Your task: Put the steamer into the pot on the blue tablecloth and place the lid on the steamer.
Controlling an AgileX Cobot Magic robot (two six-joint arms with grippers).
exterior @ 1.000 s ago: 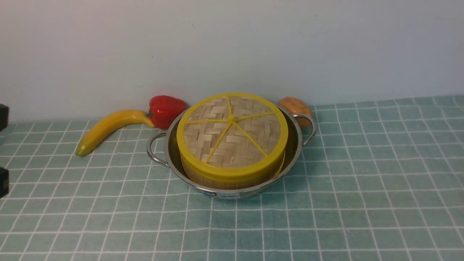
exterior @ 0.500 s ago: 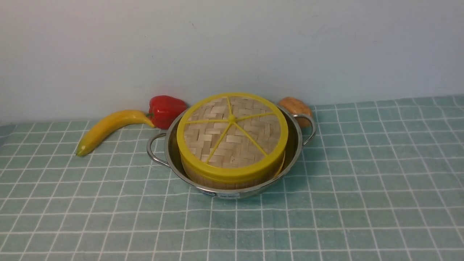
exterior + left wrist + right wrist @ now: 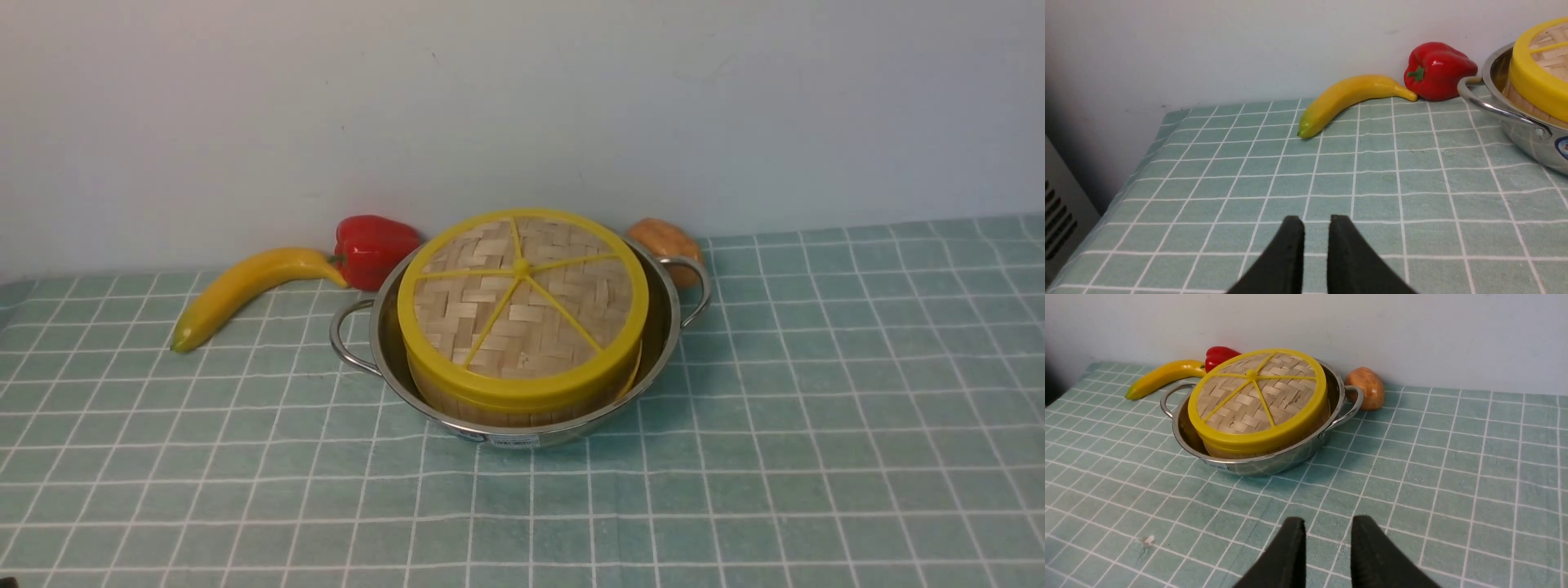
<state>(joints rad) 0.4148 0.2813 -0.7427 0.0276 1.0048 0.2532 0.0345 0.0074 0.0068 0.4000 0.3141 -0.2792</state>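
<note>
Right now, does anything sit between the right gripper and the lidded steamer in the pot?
Nothing visible does. Only bare blue tablecloth lies between the right gripper and the pot; the lid already sits on the steamer.

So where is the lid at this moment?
In the front view the lid sits on the steamer inside the pot, mid-table, with the red pepper behind-left.

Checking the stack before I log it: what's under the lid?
The lid caps the steamer, which sits in the pot. Only the steamer's bamboo wall shows; its contents are covered.

both the left pincer (image 3: 1316, 222) and right pincer (image 3: 1327, 524) hang slightly parted, gripping nothing.
</note>
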